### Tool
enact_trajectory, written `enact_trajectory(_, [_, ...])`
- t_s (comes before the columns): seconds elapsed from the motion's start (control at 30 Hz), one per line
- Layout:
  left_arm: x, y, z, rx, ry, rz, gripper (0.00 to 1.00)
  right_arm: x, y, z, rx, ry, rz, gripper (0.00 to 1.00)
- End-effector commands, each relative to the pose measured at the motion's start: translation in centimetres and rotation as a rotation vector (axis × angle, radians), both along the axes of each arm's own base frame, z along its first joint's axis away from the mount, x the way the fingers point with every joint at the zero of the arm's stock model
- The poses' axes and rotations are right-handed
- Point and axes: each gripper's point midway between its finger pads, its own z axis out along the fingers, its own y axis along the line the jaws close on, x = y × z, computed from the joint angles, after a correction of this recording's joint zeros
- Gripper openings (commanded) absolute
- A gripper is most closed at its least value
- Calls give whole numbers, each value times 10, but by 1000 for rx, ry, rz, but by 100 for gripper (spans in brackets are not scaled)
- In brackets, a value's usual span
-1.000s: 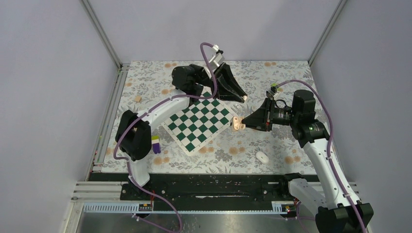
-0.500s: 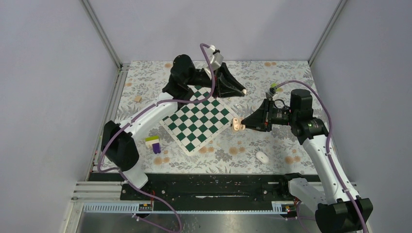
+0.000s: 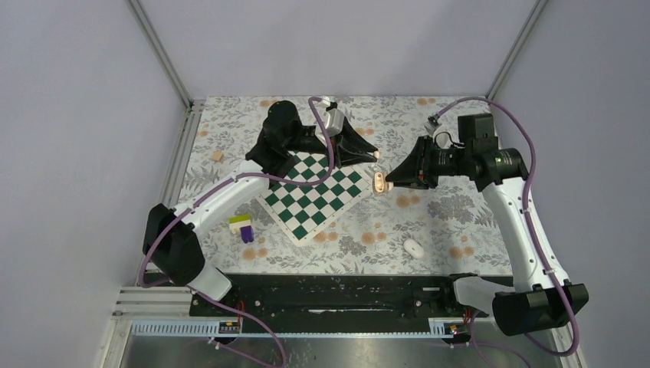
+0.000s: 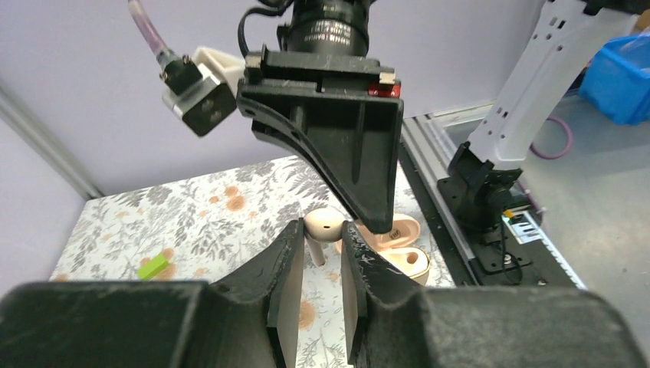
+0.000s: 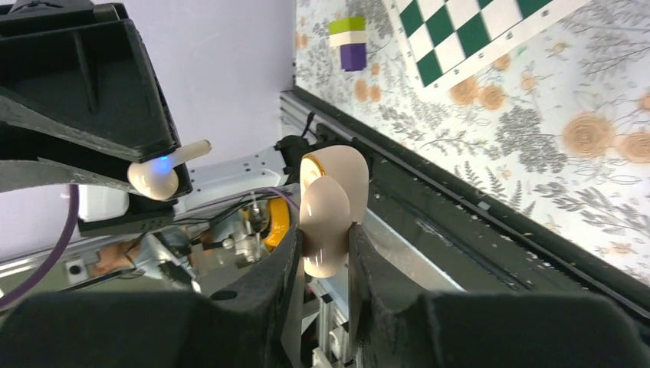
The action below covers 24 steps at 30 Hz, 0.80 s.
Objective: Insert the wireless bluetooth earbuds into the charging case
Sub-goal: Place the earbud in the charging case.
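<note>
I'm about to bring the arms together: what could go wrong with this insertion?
The earbud is pinched only at the left gripper's tips, so pressing it in may knock it loose. The charging case hangs in mid-air in the right gripper, so a push could twist it. The two grippers' fingers are close and might collide.
</note>
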Motion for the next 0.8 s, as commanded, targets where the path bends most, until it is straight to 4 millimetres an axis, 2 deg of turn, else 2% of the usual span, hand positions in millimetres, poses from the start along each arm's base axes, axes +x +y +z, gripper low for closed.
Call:
enact_trajectory(0.0, [12, 0, 14, -46, -128, 73, 0, 2, -17, -6, -168, -22, 7, 0])
enact_trajectory(0.27, [25, -4, 31, -134, -121, 55, 0, 23, -15, 2, -171, -31, -10, 0])
enact_trajectory(0.6, [40, -2, 21, -115, -87, 53, 0, 54, -6, 10, -132, -58, -6, 0])
enact_trajectory(0.77, [44, 0, 22, -129, -70, 48, 0, 72, -3, 12, -124, -61, -9, 0])
